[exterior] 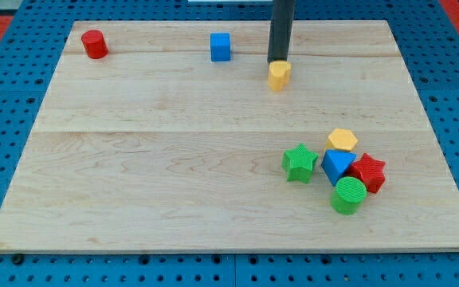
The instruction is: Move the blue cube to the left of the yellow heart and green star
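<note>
Green cylinder (348,195) nearest, clustered with red star (368,173), blue block (337,165), yellow hexagon (343,140), green star (299,163). Tip (277,63) touching yellow heart (278,76); blue cube (221,46) left, near top edge, open board (150,159) below.

I can read no text, label, brand, number or sign anywhere in my camera view.
</note>
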Action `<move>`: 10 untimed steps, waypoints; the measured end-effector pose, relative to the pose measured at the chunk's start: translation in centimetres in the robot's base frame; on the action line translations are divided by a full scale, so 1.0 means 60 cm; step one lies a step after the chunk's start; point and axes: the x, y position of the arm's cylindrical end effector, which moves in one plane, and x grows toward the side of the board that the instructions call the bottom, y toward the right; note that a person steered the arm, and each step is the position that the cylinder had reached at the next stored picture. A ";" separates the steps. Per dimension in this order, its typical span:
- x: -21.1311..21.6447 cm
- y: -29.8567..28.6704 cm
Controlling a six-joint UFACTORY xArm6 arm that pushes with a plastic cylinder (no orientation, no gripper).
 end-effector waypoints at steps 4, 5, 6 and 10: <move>0.072 -0.008; -0.056 0.018; -0.138 -0.056; -0.043 -0.208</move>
